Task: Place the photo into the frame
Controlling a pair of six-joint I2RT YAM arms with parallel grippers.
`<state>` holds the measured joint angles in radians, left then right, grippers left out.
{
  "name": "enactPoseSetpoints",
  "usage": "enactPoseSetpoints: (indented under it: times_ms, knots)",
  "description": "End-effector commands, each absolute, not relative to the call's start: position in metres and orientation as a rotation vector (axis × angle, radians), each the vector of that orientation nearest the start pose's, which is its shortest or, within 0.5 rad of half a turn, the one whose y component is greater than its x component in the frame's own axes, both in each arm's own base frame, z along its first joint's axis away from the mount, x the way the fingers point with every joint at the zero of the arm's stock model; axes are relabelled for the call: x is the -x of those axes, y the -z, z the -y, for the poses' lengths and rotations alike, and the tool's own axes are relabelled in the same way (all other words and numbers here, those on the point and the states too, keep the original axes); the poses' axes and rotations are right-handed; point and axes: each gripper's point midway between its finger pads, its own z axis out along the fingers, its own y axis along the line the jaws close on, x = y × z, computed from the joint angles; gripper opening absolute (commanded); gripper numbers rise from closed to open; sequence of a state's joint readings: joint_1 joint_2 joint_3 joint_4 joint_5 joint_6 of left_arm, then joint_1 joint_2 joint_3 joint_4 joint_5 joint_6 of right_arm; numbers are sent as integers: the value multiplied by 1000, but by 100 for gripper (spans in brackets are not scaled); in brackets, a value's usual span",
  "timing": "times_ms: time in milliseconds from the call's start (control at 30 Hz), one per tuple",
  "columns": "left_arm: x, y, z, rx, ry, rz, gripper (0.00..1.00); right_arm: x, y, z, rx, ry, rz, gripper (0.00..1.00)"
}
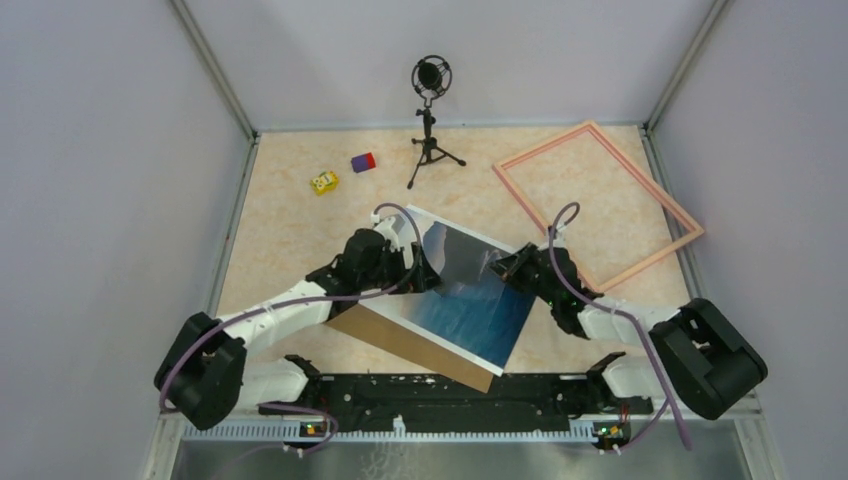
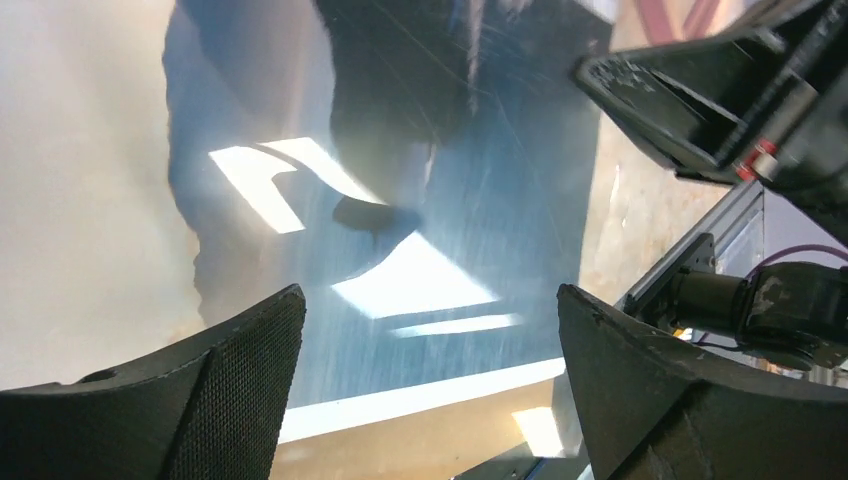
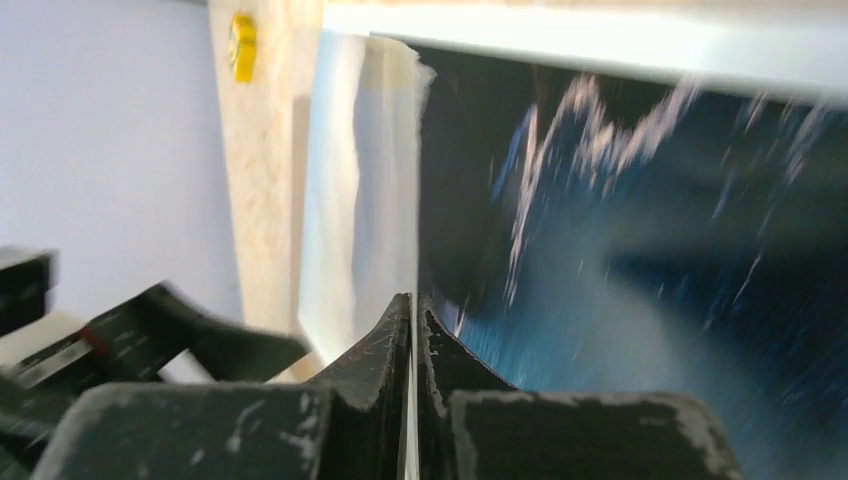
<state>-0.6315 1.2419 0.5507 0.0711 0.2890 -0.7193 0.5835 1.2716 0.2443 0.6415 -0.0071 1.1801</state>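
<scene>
Photo [image 1: 480, 300] lies near the middle of the table [image 1: 300, 230], turned askew, flat for most of its area on a brown backing board [image 1: 400, 340] that juts out past its 7 o'clock side. The right gripper [image 1: 503, 264] sits at the print's 1 o'clock edge. In the right wrist view its fingers [image 3: 413, 300] are clenched together with the thin white edge of the sheet [image 3: 620, 250] caught between them, so it is grasping the photo. The left gripper [image 1: 425, 268] hangs over the print, a little left of its middle. In the left wrist view its fingers [image 2: 430, 310] stand wide apart and released, with the glossy surface [image 2: 480, 180] below them and nothing between. The print shows a dark rocky mass over deep blue water; a pale band runs toward its 11 o'clock end; it has a white border; bright reflections streak the sheen. The frame [image 1: 646, 178], thin and pink, lies flat and empty at 2 o'clock from the photo, apart from it, beyond the right arm.
</scene>
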Motion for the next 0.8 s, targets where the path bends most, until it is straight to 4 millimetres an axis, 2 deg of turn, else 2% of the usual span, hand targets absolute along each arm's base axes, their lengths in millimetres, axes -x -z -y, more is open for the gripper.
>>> enactPoseSetpoints:
  times_ms: [0,67,133,167,233,300,367,467,567,633,767]
  knots:
    - [-248,-168,264,-217,979,-2181,98,-314,-105,-175,-492,-730,-2040,0]
    - [-259,-207,267,-270,962,-2104,98,-328,-111,-142,-442,-508,-2087,0]
    - [-269,-247,272,-319,950,-2022,98,-339,-117,-105,-471,-361,-2146,0]
    - [-275,-276,276,-343,953,-1958,98,-345,-123,-92,-480,-363,-2162,0]
    - [-280,-311,281,-385,956,-1888,98,-360,-138,-67,-517,-446,-2123,0]
    - [-283,-336,285,-414,968,-1826,98,-375,-153,-35,-588,-514,-2025,0]
    - [-283,-351,287,-439,985,-1764,98,-389,-166,-5,-648,-524,-1937,0]
    - [-284,-354,284,-460,952,-1758,98,-408,-177,32,-684,-506,-1850,0]
    - [-285,-354,278,-467,896,-1761,98,-420,-173,59,-747,-483,-1837,0]
    - [-285,-347,277,-472,847,-1760,98,-425,-171,71,-760,-491,-1831,0]
    - [-294,-313,265,-447,707,-1798,98,-437,-171,91,-778,-506,-1812,0]
